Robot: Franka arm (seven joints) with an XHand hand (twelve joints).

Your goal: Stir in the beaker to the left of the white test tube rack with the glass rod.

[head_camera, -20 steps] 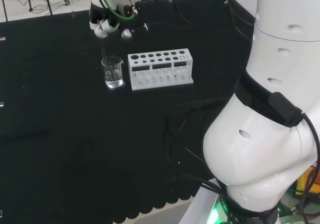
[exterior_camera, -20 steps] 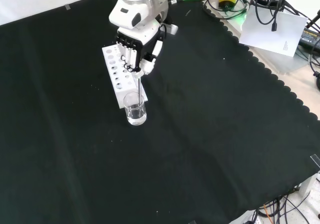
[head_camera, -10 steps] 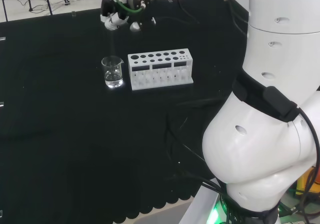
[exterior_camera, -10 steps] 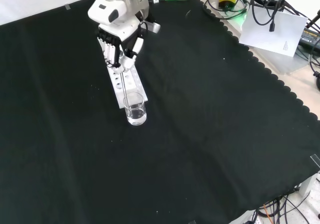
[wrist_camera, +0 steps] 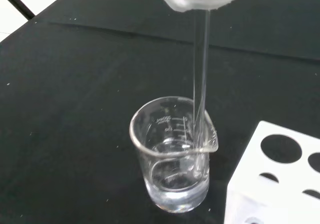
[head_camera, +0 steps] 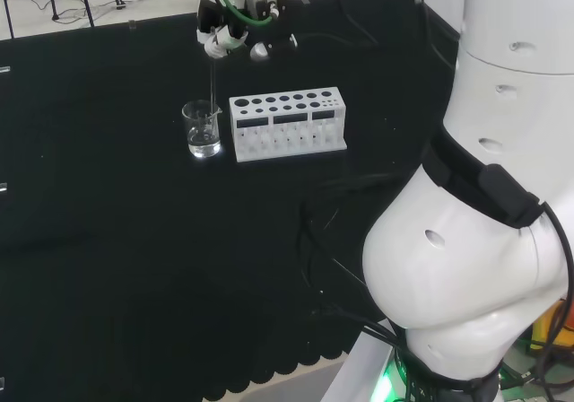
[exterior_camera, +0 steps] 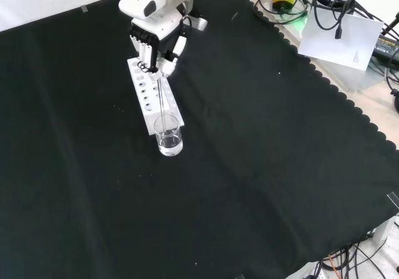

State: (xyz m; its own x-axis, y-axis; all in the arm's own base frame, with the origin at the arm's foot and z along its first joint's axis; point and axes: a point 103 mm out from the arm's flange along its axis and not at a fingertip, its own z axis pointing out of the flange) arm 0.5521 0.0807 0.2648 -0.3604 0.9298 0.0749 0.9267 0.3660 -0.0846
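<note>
Fingers of the hand (exterior_camera: 154, 45) are curled round the upper end of the glass rod (exterior_camera: 161, 101), holding it above the near end of the white test tube rack (exterior_camera: 149, 98) in the front view. From the hand the rod runs down into the glass beaker (exterior_camera: 169, 136), its lower part resting against the rim near the spout (wrist_camera: 212, 139) in the wrist view. Clear liquid fills the bottom of the beaker, which stands upright on the black cloth (exterior_camera: 262, 167), just beside the left end of the rack in the head view
</note>
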